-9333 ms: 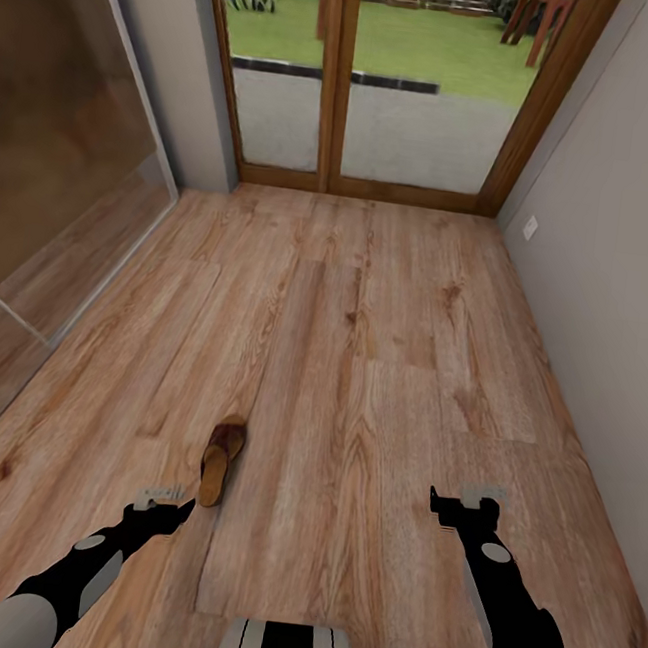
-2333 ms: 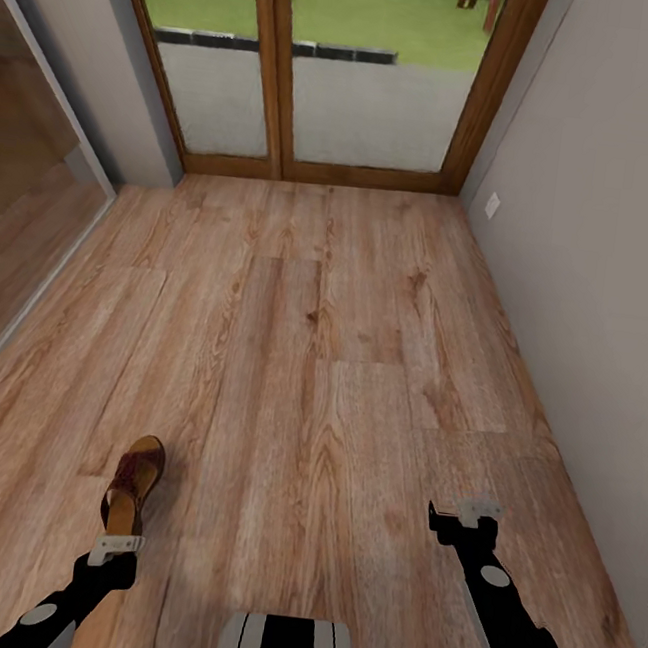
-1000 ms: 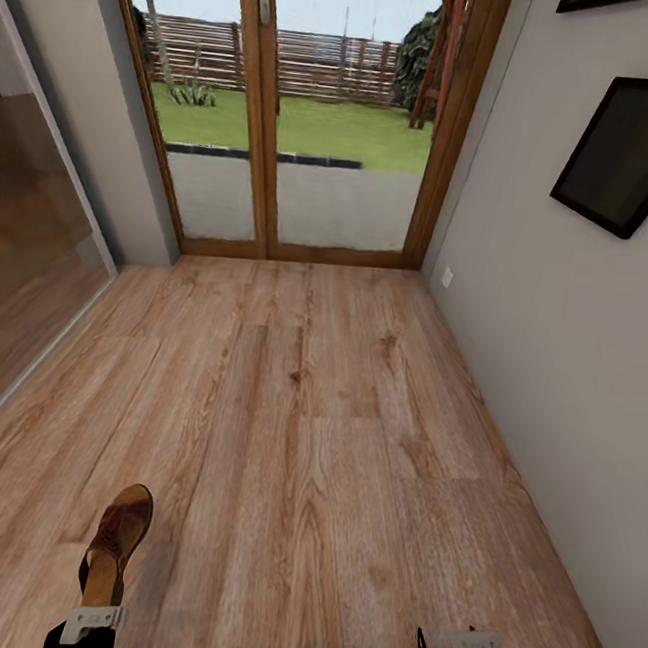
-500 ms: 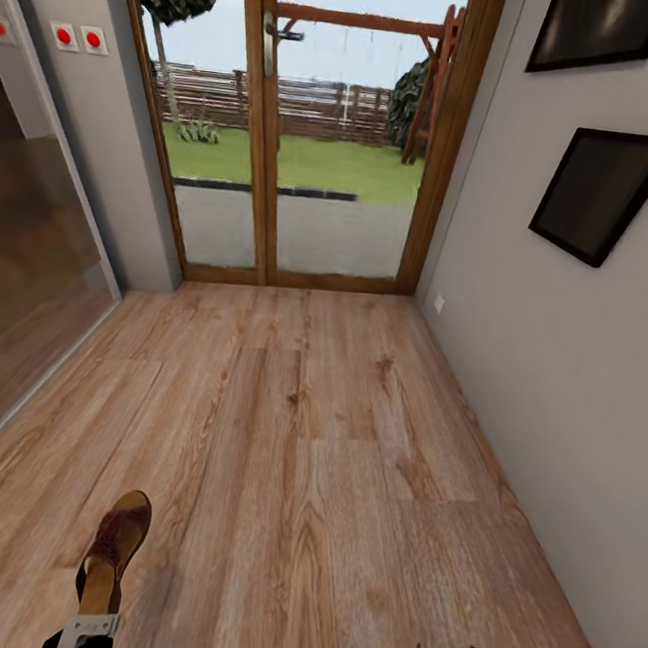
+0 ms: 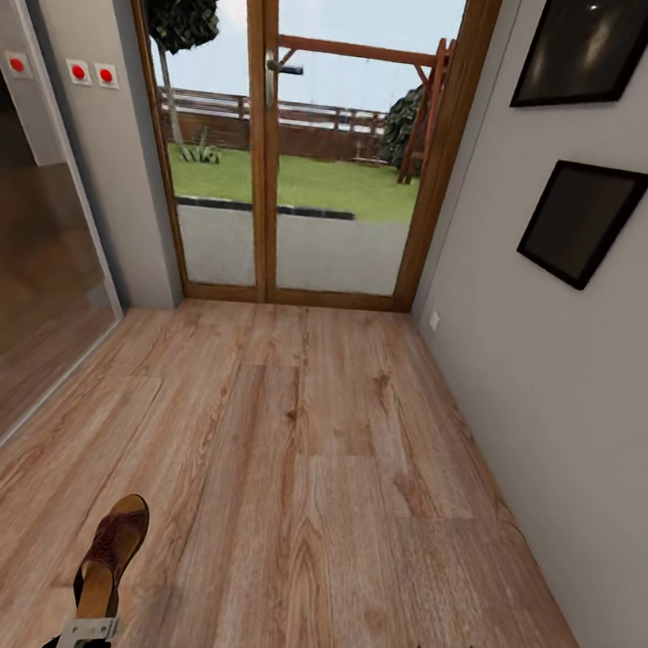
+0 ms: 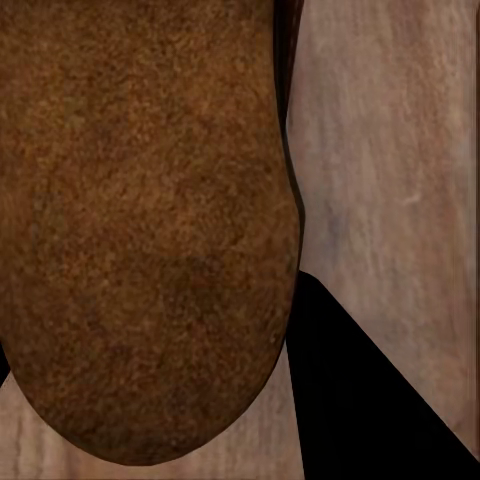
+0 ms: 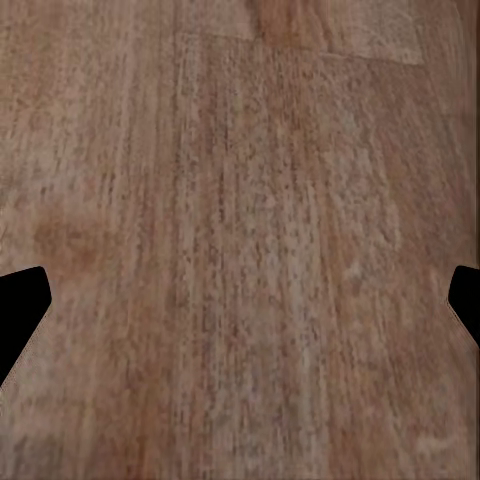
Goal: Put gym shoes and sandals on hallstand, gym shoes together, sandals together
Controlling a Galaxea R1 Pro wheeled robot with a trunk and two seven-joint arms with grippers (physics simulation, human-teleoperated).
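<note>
Left gripper (image 5: 88,631) sat right at the sandal (image 5: 110,556) heel, sandal sticking out ahead of it; it was clamped. Right gripper (image 7: 240,300) was wide apart over bare floor (image 5: 346,488). Weak heel grip could've dropped it.

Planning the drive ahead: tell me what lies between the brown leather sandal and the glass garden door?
Only bare wood-plank floor separates the brown leather sandal from the glass garden door, per the head view.
</note>
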